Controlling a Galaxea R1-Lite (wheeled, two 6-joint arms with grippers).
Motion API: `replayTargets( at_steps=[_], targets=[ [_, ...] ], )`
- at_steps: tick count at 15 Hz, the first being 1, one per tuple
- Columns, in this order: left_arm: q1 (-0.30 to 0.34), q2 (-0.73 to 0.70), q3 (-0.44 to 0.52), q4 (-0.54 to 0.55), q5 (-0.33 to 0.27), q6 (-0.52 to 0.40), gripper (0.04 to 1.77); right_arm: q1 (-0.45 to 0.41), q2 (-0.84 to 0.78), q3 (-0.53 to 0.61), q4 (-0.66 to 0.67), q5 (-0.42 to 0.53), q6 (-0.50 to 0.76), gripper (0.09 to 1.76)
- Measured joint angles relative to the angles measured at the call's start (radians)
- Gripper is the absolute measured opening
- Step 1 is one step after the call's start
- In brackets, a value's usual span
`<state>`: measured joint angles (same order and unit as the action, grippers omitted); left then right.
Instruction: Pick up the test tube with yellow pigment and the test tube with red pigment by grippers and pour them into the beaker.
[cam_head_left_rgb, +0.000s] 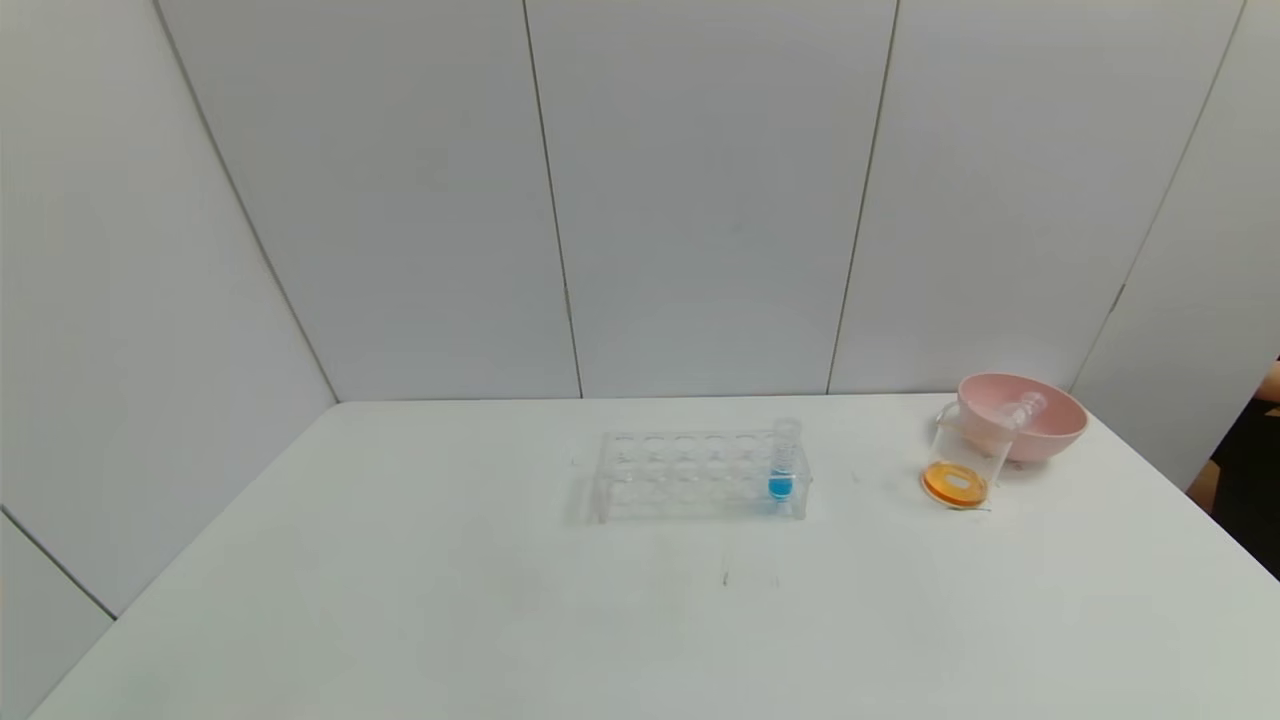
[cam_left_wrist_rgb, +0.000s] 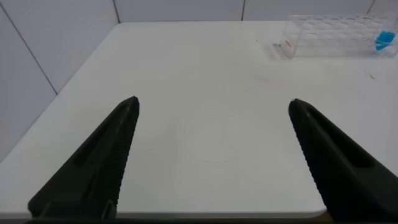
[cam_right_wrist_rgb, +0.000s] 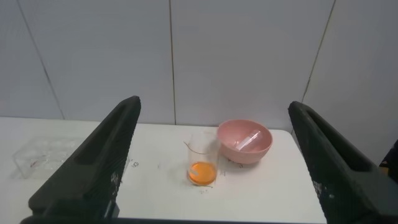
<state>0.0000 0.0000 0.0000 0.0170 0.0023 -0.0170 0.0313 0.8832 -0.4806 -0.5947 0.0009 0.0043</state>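
The clear beaker stands at the right of the table with orange liquid in its bottom; it also shows in the right wrist view. No tube with yellow or red liquid shows. A clear empty tube lies in the pink bowl, and it shows in the right wrist view too. My left gripper is open and empty over bare table, far from the rack. My right gripper is open and empty, well back from the beaker. Neither gripper shows in the head view.
A clear tube rack stands mid-table with one blue-liquid tube at its right end; the rack shows in the left wrist view. The pink bowl stands just behind the beaker. White wall panels close the back.
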Motion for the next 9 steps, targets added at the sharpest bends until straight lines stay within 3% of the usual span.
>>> replayTargets(
  at_steps=[5,9],
  targets=[
    [0.000,0.000,0.000,0.000,0.000,0.001,1.72,0.017,-0.396,0.011,0.301,0.067,-0.016,1.70],
    [0.000,0.000,0.000,0.000,0.000,0.000,1.72,-0.005,-0.657,0.049,0.402,0.082,-0.033,1.70]
  ],
)
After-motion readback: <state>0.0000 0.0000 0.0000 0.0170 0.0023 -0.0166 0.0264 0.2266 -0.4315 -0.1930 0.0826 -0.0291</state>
